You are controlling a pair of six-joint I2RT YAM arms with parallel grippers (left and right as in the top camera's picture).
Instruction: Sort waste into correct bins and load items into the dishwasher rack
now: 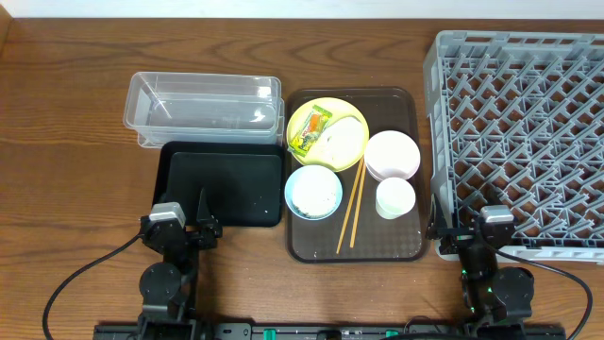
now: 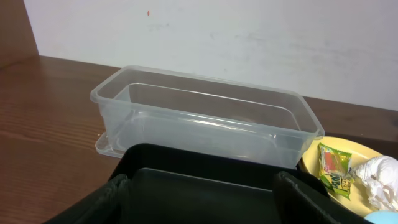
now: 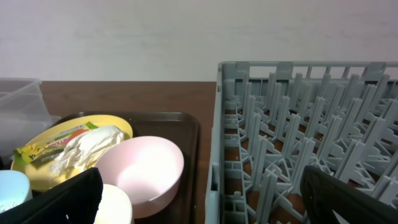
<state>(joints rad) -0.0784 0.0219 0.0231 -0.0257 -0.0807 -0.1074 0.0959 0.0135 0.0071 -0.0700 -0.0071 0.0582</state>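
On the brown serving tray [image 1: 401,247] sit the yellow plate [image 1: 322,112] with the green-and-orange wrapper [image 1: 310,129] and the white napkin [image 1: 342,140], the light blue bowl [image 1: 312,192] holding whitish scraps, the pink-white bowl [image 1: 392,155], the white cup [image 1: 394,198] and the chopsticks [image 1: 351,204]. The clear tub [image 1: 203,108] and black tray [image 1: 223,182] lie left. The grey rack [image 1: 519,132] stands right. My left gripper [image 1: 201,219] is open and empty over the black tray's near edge. My right gripper [image 1: 469,222] is open and empty at the rack's near left corner.
The clear tub [image 2: 205,121] stands just beyond the black tray [image 2: 205,180] in the left wrist view. The rack's wall [image 3: 217,143] rises right beside the serving tray's edge [image 3: 194,134] in the right wrist view. Bare wooden table [image 1: 66,142] lies to the left.
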